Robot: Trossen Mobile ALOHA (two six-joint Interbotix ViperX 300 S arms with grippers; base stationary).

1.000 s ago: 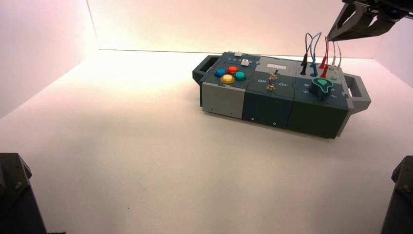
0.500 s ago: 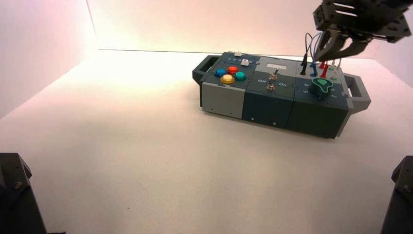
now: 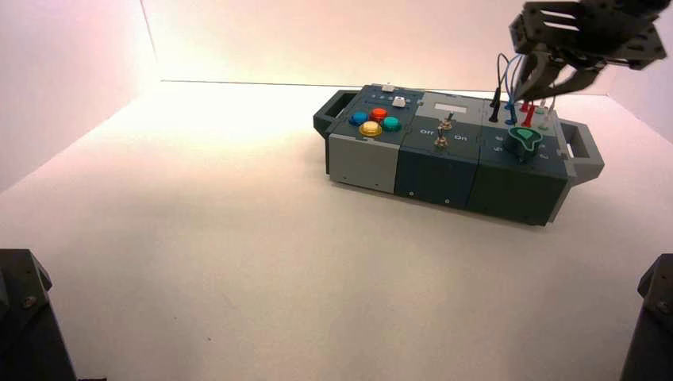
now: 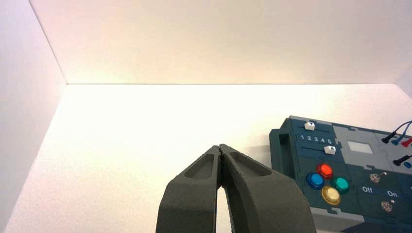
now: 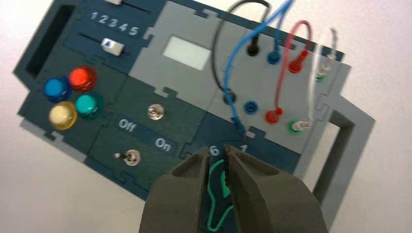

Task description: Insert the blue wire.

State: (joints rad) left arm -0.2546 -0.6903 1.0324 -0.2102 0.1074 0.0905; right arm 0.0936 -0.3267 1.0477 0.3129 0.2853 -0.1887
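The blue wire point(image 5: 237, 122) has one plug seated in a blue socket point(image 5: 273, 58) of the box point(image 3: 436, 171). Its light-blue loop point(image 3: 508, 67) arcs up and back down. The other dark blue plug hangs loose just beside a second blue socket point(image 5: 250, 107), not in it. My right gripper point(image 3: 537, 95) hovers over the wire corner of the box. In the right wrist view the right gripper point(image 5: 216, 149) is open with nothing between its fingers, a short way from the loose plug. My left gripper point(image 4: 221, 146) is shut and empty, well off to the box's left.
Black point(image 5: 252, 48), red point(image 5: 296, 60) and white point(image 5: 323, 68) wires stand plugged in beside the blue one. A dark knob with a green outline point(image 5: 214, 194) lies under my right fingers. Toggle switches point(image 5: 131, 156), coloured buttons point(image 5: 82, 77) and sliders point(image 5: 111, 45) fill the remaining panels.
My right gripper has swung in from the upper right to above the wires and its fingers have spread apart. The left arm has not moved.
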